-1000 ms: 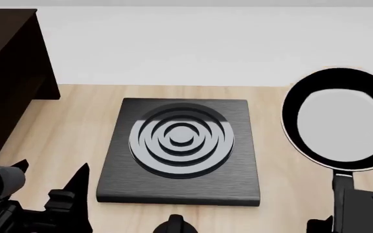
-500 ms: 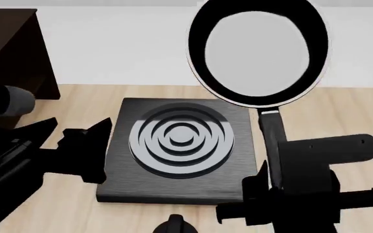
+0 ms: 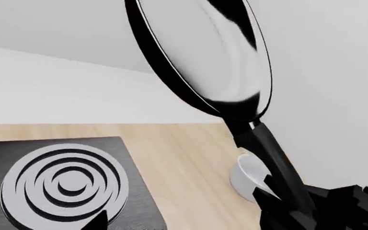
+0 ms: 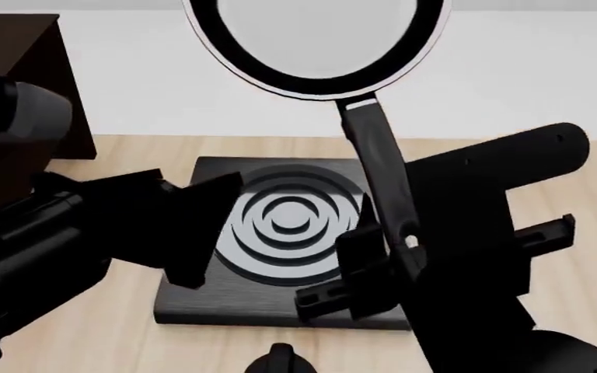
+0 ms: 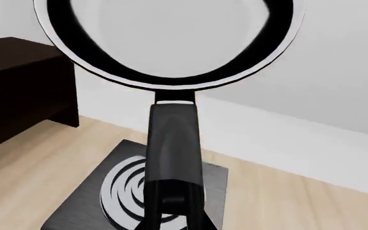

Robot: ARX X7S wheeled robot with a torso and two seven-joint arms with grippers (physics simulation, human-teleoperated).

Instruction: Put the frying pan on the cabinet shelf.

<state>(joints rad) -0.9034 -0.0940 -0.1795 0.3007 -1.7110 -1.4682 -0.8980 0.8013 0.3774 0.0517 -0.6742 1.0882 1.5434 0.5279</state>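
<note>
The right gripper (image 4: 387, 256) has its jaws clamped on the lower end of the long handle of the frying pan (image 4: 314, 35), holding it aloft with the round bowl tilted up against the pale wall, high above the square stove plate (image 4: 288, 233). A second ago the pan sat far out at the right edge of the head view; it has since swung up and leftward, toward the dark cabinet (image 4: 13, 85) — a carry under way, I judge, with the shelf not yet reached. The left gripper (image 4: 200, 225) has come forward over the plate's left side, jaws spread and holding nothing. Below, a white pot (image 3: 248, 175) stands on the table (image 3: 184, 163).
</note>
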